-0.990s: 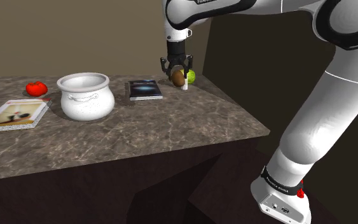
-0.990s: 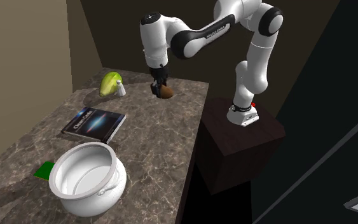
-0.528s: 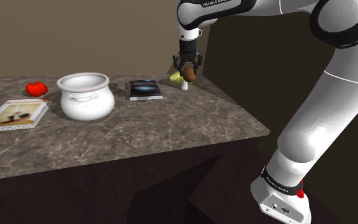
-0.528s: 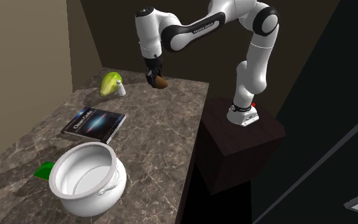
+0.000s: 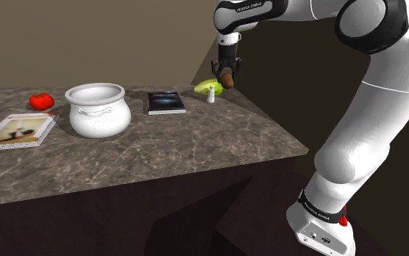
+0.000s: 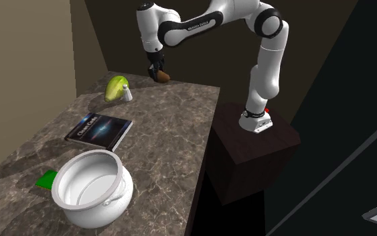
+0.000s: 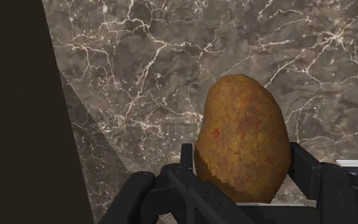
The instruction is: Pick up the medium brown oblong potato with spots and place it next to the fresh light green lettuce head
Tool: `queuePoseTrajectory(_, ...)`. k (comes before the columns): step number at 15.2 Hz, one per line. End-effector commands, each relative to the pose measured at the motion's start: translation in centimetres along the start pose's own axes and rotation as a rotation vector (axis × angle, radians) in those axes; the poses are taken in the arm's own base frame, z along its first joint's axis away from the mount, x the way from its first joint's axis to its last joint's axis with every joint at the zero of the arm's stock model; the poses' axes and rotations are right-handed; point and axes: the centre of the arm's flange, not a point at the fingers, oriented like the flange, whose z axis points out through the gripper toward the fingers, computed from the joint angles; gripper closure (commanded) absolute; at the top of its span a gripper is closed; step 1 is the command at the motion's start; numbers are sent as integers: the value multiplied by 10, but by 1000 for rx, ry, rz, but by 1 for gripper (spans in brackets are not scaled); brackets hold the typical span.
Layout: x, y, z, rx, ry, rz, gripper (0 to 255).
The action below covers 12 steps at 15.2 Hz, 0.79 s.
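My gripper (image 5: 227, 75) is shut on the brown spotted potato (image 7: 242, 137), whose oblong body sticks out past the black fingers (image 7: 306, 168). In the shoulder view the potato (image 5: 227, 78) hangs above the counter's far corner, just right of the light green lettuce head (image 5: 205, 86). In the second exterior view the gripper (image 6: 157, 72) holds the potato (image 6: 161, 75) near the far edge of the counter, to the right of the lettuce (image 6: 115, 88) and higher than it.
A small white shaker (image 5: 211, 94) stands against the lettuce. On the marble counter (image 5: 195, 138) are also a dark book (image 5: 165, 102), a white pot (image 5: 97, 109), a red tomato (image 5: 41, 100) and a magazine (image 5: 15, 131). Walls close the far corner.
The gripper has carried the potato up and toward the counter's far corner, from in front of the lettuce to its right side in the shoulder view. The grip is unchanged.
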Motion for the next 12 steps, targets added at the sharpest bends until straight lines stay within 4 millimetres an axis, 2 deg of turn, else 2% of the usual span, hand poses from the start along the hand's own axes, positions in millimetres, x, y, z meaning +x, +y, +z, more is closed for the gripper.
queuePoseTrajectory(1,18,22,2,0,0,-1,255)
queuePoseTrajectory(12,113,131,20,0,0,-1,255)
